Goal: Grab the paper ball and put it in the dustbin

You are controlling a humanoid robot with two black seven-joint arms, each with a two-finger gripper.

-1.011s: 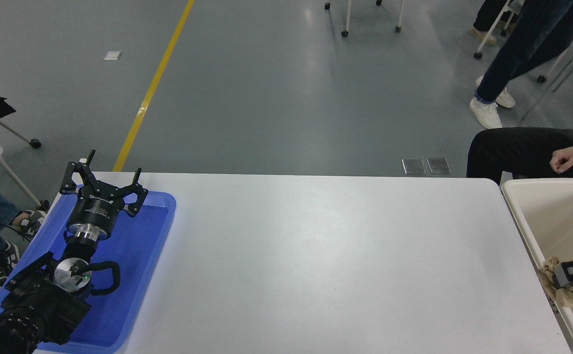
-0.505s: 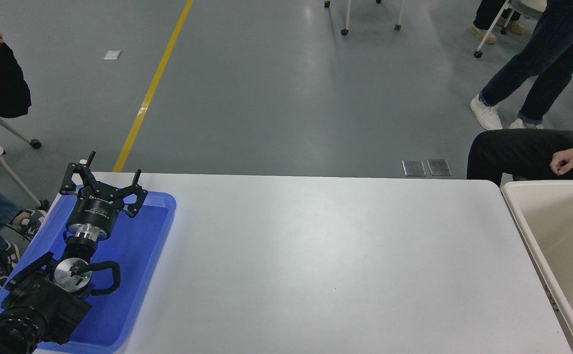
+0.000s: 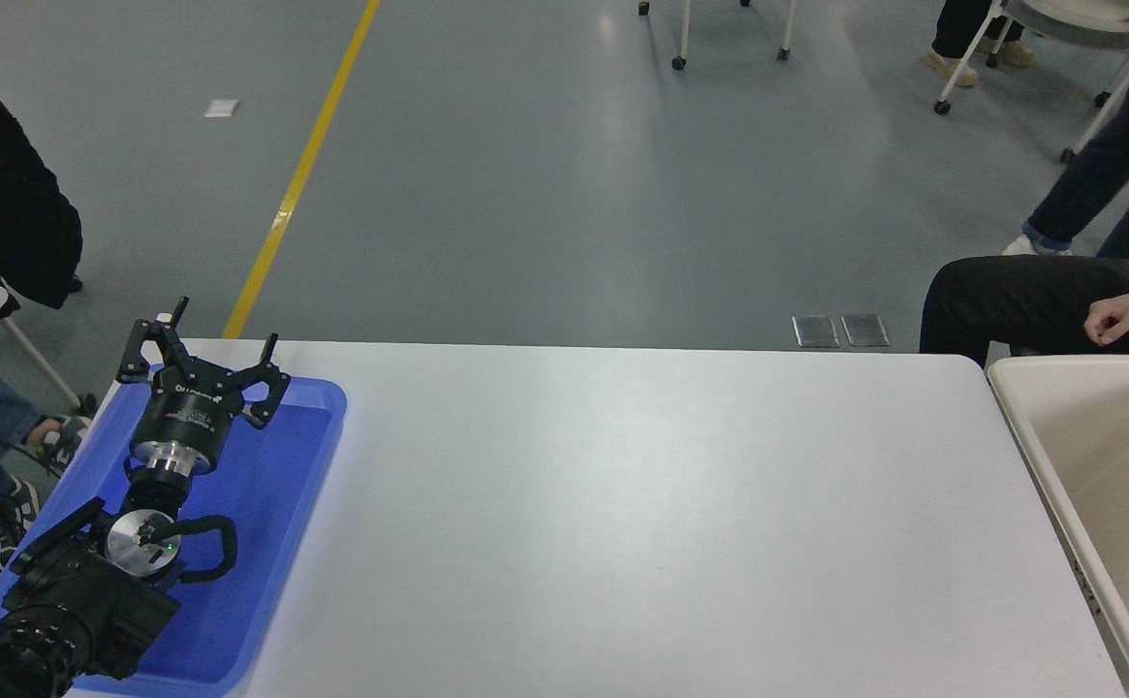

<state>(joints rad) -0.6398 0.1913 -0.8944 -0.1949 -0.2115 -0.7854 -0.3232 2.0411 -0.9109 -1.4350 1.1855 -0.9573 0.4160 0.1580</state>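
Left arm [image 3: 89, 572] parked over blue tray [image 3: 283, 485], fingers [image 3: 142, 341] spread.

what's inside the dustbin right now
The part of the dustbin in view shows only bare cream walls and floor, with no paper ball visible. Most of the bin runs off the picture's right edge, so what lies there cannot be seen.

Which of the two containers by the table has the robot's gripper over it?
The shallow blue tray at the left; the left gripper hangs open above it. The cream dustbin at the right has none.
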